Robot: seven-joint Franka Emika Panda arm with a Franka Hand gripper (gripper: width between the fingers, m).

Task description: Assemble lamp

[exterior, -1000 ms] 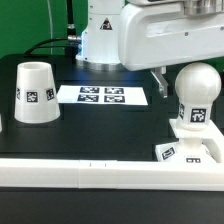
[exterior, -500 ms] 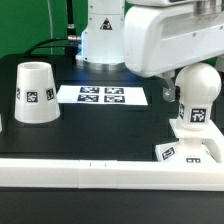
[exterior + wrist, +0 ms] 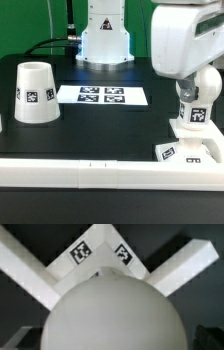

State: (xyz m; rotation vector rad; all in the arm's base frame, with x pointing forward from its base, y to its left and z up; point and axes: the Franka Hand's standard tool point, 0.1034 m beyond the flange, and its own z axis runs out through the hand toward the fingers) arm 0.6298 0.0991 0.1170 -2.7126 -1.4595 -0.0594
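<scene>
The lamp's round bulb point(image 3: 195, 113) stands upright on its stem in the flat square base point(image 3: 188, 152) at the exterior view's right. My gripper point(image 3: 197, 90) has come down over the bulb from above and hides its top. In the wrist view the bulb point(image 3: 112, 303) fills the middle, and the tagged base point(image 3: 100, 251) lies beyond it. My gripper point(image 3: 112, 340) is open, with one dark finger point(image 3: 10, 339) at each side of the bulb; I cannot tell whether they touch it. The cone shade point(image 3: 35, 92) stands alone at the exterior view's left.
The marker board point(image 3: 101, 96) lies flat mid-table behind the lamp parts. A long white rail point(image 3: 100, 170) runs along the front edge, and its two arms point(image 3: 25, 272) meet around the base. The arm's white pedestal point(image 3: 103, 38) stands at the back.
The arm has moved toward the exterior view's right. The hand now sits over the bulb, which stood fully in view before. The shade, base and bulb have not moved.
</scene>
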